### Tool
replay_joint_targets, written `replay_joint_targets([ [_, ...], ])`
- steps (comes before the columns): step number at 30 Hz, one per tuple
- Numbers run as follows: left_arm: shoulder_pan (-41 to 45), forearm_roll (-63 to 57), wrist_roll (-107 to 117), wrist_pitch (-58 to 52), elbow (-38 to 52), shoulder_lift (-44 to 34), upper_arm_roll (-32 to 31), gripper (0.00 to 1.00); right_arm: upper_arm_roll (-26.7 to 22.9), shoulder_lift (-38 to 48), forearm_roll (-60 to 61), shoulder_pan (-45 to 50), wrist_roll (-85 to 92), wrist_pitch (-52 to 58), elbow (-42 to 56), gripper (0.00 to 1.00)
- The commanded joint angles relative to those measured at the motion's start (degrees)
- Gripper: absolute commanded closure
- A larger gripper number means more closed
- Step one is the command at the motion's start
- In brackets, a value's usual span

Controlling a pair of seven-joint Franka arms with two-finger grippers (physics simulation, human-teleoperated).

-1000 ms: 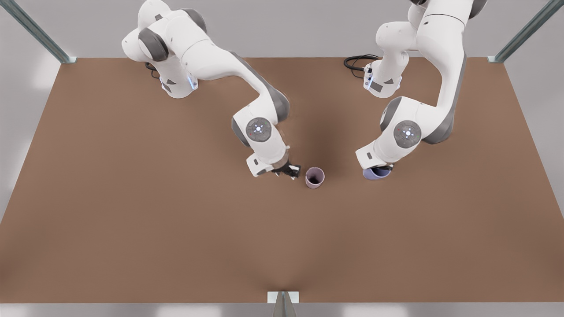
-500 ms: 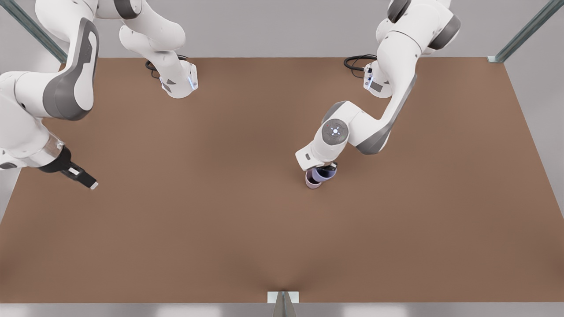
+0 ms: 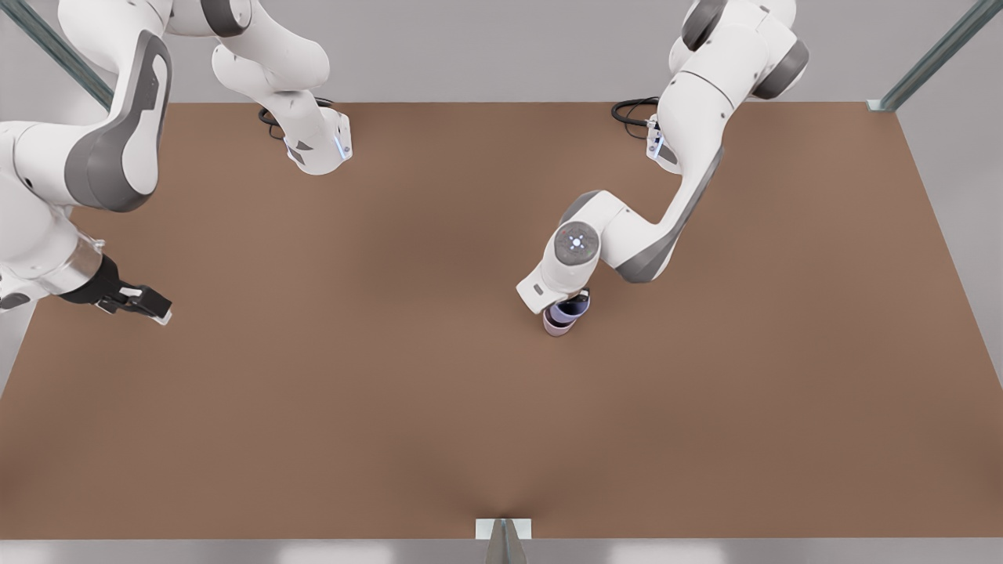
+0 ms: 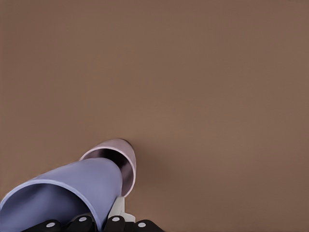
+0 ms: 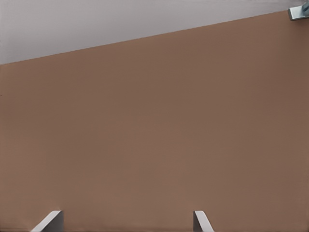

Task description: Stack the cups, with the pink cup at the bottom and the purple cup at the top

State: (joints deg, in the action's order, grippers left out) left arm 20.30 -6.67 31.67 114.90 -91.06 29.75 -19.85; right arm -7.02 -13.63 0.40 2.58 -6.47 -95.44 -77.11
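The pink cup [image 3: 555, 328] stands upright on the brown table [image 3: 392, 392] near its middle. Directly over its mouth, tilted, hangs the purple cup [image 3: 567, 312], with my left gripper [image 3: 578, 301] shut on its rim. In the left wrist view the purple cup [image 4: 67, 193] has its base overlapping the opening of the pink cup [image 4: 124, 155]; whether the two touch I cannot tell. My right gripper [image 3: 149, 307] waits far off at the front view's left edge, open, its fingertips [image 5: 50, 220] wide apart over bare table.
The two arm bases [image 3: 317, 149] [image 3: 666, 153] stand at the table's far edge with black cables [image 3: 631, 110] beside them. Metal frame posts [image 3: 932, 59] rise at the far corners, and a small bracket [image 3: 503, 529] sits mid front edge.
My left gripper carried the purple cup toward the front view's left until it hung over the pink cup. My right gripper pulled away from the pink cup to the table's left edge.
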Motion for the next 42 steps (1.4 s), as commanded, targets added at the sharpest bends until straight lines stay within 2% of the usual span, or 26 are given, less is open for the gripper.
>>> replay_joint_targets([
  [1, 0.1, 0.1, 9.3, 0.6, 0.1, 0.4, 0.0, 0.79, 0.1, -0.2, 0.1, 0.2, 12.9, 0.0, 0.0, 0.00],
  [17, 0.7, -1.1, 9.3, 0.9, 0.1, 2.7, 0.2, 0.79, 0.0, 0.0, 0.0, -0.2, 13.0, -0.3, 0.0, 0.00],
  [18, 0.6, -1.2, 9.2, 0.9, 0.1, 2.7, 0.2, 0.74, 0.1, 0.0, 0.0, -0.1, 13.0, -0.4, 0.0, 0.00],
  [19, 0.7, -1.2, 8.8, 0.9, 0.1, 2.8, 0.2, 0.63, 0.0, -0.1, 0.0, -0.1, 13.0, -0.4, 0.0, 0.00],
  [20, 0.7, -1.2, 8.7, 0.9, 0.1, 2.9, 0.2, 0.60, 0.0, -0.1, 0.0, -0.1, 13.0, -0.4, 0.0, 0.00],
  [30, 0.7, -1.4, 8.7, 0.9, 0.4, 3.2, 0.2, 0.59, 0.0, -0.2, 0.0, -0.2, 13.0, -0.4, 0.0, 0.00],
  [32, 0.6, -1.4, 8.8, 0.9, 0.5, 3.1, 0.2, 0.51, 0.0, -0.2, 0.0, -0.1, 13.0, -0.8, 0.0, 0.00],
  [39, 0.6, -1.3, 9.3, 0.2, 1.1, 2.7, 0.1, 0.49, 0.0, -0.2, 0.0, -0.1, 13.0, -1.0, 0.0, 0.00],
  [40, 0.7, -1.3, 9.3, 0.1, 1.4, 2.6, 0.1, 0.43, 0.0, -0.2, 0.0, -0.1, 13.0, -1.4, 0.0, 0.00],
  [42, 0.6, -1.3, 9.3, 0.1, 1.8, 2.4, 0.1, 0.43, 0.0, -0.2, 0.0, -0.1, 13.0, -1.5, -0.1, 0.00],
])
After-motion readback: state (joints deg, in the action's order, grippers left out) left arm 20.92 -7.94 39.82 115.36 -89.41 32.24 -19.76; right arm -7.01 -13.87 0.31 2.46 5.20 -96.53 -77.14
